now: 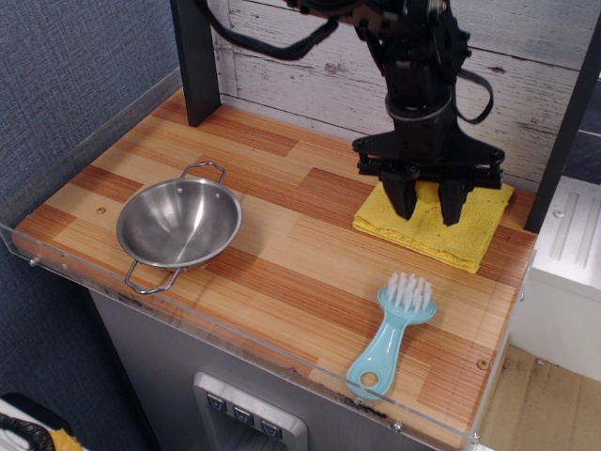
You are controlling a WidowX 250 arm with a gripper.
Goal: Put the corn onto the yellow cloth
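2 gripper point(429, 205) fingers hang above yellow cloth point(465, 235).

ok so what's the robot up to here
A single black robot arm has its gripper over the yellow cloth at the back right of the wooden table. The fingers point down with a yellowish shape between them, but whether that is corn or just cloth can't be told. A steel bowl sits at the left and a light blue brush near the front edge, both untouched.
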